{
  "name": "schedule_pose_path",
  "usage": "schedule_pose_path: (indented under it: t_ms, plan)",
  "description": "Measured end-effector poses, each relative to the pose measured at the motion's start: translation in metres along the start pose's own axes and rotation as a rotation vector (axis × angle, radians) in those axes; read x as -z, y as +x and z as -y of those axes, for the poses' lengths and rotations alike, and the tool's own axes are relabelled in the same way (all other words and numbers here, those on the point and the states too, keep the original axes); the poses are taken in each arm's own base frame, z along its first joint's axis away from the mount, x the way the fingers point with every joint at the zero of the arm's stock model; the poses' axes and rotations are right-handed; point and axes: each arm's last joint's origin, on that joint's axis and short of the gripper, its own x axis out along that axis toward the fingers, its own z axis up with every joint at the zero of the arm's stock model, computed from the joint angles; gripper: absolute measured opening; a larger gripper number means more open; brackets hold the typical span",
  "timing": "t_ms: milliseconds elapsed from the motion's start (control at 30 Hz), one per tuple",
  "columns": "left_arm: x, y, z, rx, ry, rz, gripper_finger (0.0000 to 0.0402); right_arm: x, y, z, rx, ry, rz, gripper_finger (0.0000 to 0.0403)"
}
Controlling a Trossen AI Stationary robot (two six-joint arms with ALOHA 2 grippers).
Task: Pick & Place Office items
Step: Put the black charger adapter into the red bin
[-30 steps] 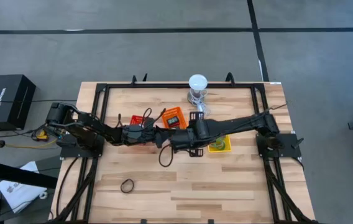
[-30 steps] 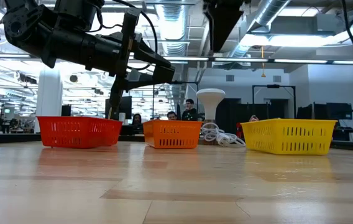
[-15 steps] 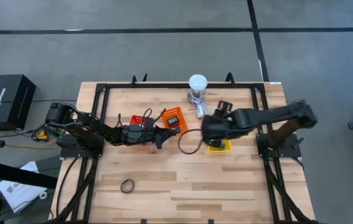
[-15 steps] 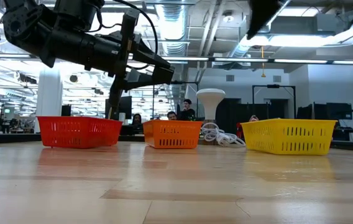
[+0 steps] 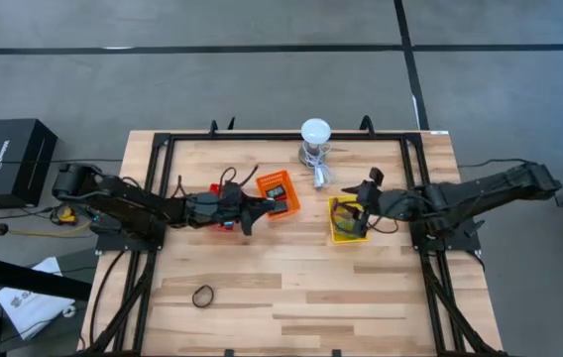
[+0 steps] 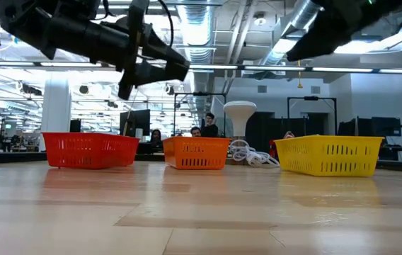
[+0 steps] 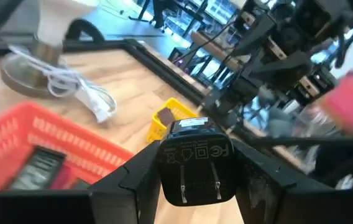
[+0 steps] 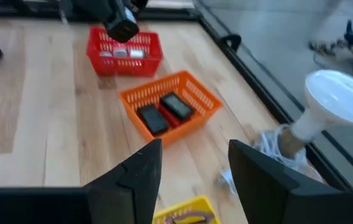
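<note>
Left gripper (image 7: 195,163) clenched on black plug adapter (image 7: 194,167); right gripper (image 8: 189,165) spread, empty, above yellow basket (image 5: 347,219).

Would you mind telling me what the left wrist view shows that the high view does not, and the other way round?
Only the left wrist view shows the two-pronged black plug adapter clamped between the left gripper's fingers. Only the high view shows the black band ring lying alone on the wooden table, and the red mesh basket. Both show the orange mesh basket, the yellow mesh basket, and the white-domed lamp with its cable.
</note>
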Motion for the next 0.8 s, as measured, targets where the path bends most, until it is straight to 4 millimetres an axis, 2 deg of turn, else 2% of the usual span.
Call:
schedule_pose_path:
  t_ms: [167,333,567,800]
  plan:
    - [-0.007,-0.013,-0.003,-0.091,0.181,-0.048,0.0161,0.026,0.003,0.003,-0.022,0.013,0.086,0.0172]
    - [-0.009,-0.028,-0.012,-0.22,0.261,-0.127,0.0159,0.042,0.009,0.006,-0.099,0.056,0.108,0.0166]
    - [-0.01,-0.046,-0.021,-0.334,0.335,-0.216,0.016,0.042,0.014,0.014,-0.066,0.097,0.134,0.0161]
    - [0.005,-0.059,-0.04,-0.494,0.451,-0.421,0.0164,0.042,0.015,0.015,-0.059,0.1,0.131,0.0161]
